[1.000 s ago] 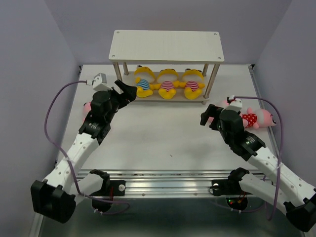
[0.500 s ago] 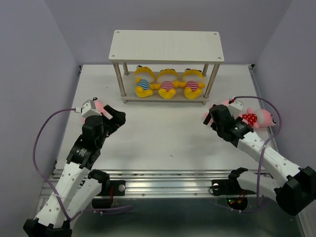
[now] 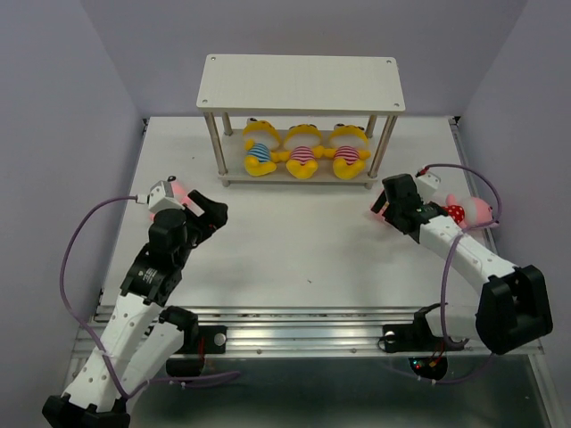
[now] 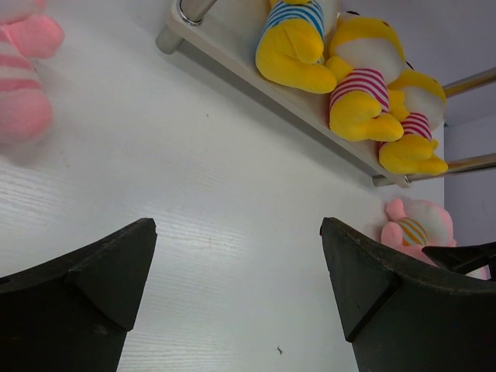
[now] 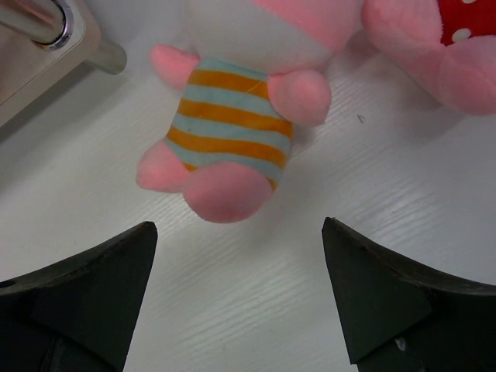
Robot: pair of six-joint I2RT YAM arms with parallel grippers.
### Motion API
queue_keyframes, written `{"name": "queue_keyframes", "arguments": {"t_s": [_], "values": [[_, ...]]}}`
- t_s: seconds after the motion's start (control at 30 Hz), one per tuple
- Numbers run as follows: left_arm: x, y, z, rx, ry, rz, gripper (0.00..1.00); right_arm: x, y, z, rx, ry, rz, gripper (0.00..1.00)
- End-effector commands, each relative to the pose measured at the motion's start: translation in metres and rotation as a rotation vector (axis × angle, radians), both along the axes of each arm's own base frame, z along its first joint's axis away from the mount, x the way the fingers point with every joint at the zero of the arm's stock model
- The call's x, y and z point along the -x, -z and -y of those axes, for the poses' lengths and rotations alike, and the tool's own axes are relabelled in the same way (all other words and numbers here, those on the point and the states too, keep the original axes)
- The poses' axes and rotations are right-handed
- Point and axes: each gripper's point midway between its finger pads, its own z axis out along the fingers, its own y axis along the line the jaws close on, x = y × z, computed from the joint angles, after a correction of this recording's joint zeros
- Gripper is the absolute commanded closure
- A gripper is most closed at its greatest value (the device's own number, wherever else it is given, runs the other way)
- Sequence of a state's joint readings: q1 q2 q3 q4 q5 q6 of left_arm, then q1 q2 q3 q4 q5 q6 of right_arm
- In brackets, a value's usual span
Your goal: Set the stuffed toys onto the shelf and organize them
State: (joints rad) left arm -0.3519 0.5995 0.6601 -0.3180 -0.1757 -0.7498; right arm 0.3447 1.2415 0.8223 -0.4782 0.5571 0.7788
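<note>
The shelf stands at the back, its top board bare. Three yellow stuffed toys lie on its lower board; they also show in the left wrist view. A pink toy in orange and teal stripes lies just ahead of my open right gripper, beside a pink polka-dot toy. My left gripper is open and empty over the table. A third pink toy lies to its left, mostly hidden by the wrist in the top view.
The shelf's right front leg foot stands close to the striped pink toy. The shelf's lower board edge runs ahead of the left gripper. Grey walls close the table on the left, right and back.
My left arm has pulled back from the shelf to the near left, gripper empty. My right gripper has come down lower beside the pink toys.
</note>
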Motion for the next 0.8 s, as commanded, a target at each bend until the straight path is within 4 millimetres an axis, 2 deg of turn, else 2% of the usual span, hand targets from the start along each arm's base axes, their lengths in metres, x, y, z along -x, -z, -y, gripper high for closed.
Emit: {"name": "queue_keyframes", "arguments": {"t_s": [0.0,0.2,0.37,0.53,0.73,0.77], "values": [[-0.004,0.002,0.002,0.002,0.005,0.019,0.01,-0.035,-0.021,-0.009,-0.037,-0.007,0.095,0.11],[-0.005,0.004,0.003,0.001,0.01,0.016,0.01,-0.043,-0.008,-0.003,-0.009,0.027,0.061,0.17],[-0.005,0.003,0.003,0.0,0.007,0.017,0.01,-0.036,-0.001,-0.003,-0.028,0.042,0.051,0.19],[-0.005,0.005,0.004,0.0,0.011,0.013,0.01,-0.036,0.005,0.005,0.012,0.069,0.039,0.3],[-0.005,0.005,0.003,0.001,0.01,0.013,0.01,-0.035,0.01,0.008,0.015,0.083,0.026,0.3],[-0.005,0.005,0.003,0.001,0.008,0.013,0.01,-0.035,0.011,0.008,0.016,0.083,0.025,0.33]]}}
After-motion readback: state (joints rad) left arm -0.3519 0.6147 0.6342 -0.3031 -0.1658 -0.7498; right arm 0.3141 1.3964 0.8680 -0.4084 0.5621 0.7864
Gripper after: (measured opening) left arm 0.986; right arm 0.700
